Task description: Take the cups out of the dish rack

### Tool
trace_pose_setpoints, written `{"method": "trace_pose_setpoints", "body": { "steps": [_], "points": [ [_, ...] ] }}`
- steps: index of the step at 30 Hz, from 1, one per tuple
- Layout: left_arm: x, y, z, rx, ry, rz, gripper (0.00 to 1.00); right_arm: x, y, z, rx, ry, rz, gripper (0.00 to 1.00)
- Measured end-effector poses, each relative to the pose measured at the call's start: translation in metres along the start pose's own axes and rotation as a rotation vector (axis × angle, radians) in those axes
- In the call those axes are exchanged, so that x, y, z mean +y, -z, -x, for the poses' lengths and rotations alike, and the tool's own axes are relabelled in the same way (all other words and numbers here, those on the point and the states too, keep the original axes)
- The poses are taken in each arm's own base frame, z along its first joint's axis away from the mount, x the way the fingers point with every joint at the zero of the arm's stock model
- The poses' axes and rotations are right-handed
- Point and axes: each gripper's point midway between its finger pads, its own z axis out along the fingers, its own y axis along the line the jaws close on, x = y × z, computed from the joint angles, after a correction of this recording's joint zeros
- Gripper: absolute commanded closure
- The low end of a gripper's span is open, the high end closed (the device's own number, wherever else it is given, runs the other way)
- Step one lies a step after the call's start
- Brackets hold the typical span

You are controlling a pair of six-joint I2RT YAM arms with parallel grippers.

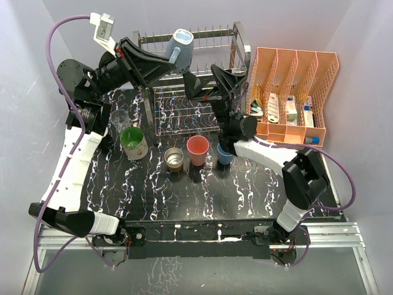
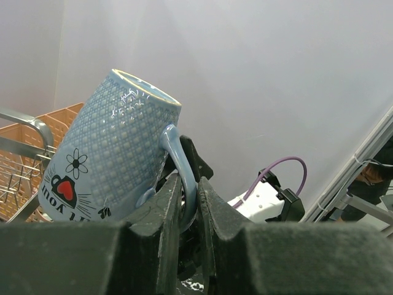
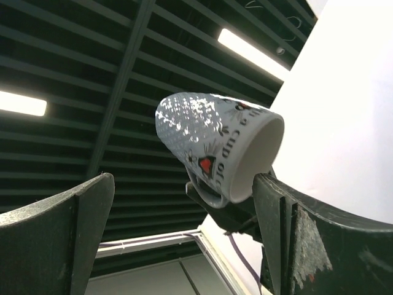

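One mug aloft in left pincer

A robotics lab: plain white enclosure walls stand behind the right claw, and above it runs a dark ribbed industrial ceiling with fluorescent strip lights.

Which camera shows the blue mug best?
The left wrist view: the blue mug is large in the frame, its handle pinched by the left end effector. The top view shows it small; the right wrist view shows it from below, mouth visible.
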Motion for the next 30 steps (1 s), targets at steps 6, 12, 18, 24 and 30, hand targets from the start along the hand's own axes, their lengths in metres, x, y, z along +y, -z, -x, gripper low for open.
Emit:
{"method": "trace_pose_setpoints", "body": {
  "steps": [6, 12, 18, 24, 30],
  "points": [
    [0.000, 0.000, 0.000, 0.001, 0.003, 0.002, 1.00, -0.001, -0.026, 0.000, 0.016, -0.013, 0.067, 0.03],
    [0.001, 0.000, -0.001, 0.001, 0.002, 0.002, 1.00, -0.008, -0.043, 0.000, 0.026, -0.030, 0.114, 0.21],
    [0.009, 0.003, -0.012, 0.005, 0.007, 0.013, 1.00, -0.007, -0.044, 0.002, 0.007, -0.029, 0.121, 0.46],
    [0.018, 0.005, -0.021, 0.006, -0.007, 0.031, 1.00, -0.016, -0.039, 0.005, -0.007, -0.026, 0.099, 0.58],
    [0.035, 0.007, -0.034, 0.022, 0.007, 0.073, 1.00, -0.014, -0.029, 0.011, -0.032, -0.013, 0.074, 0.86]
  ]
}}
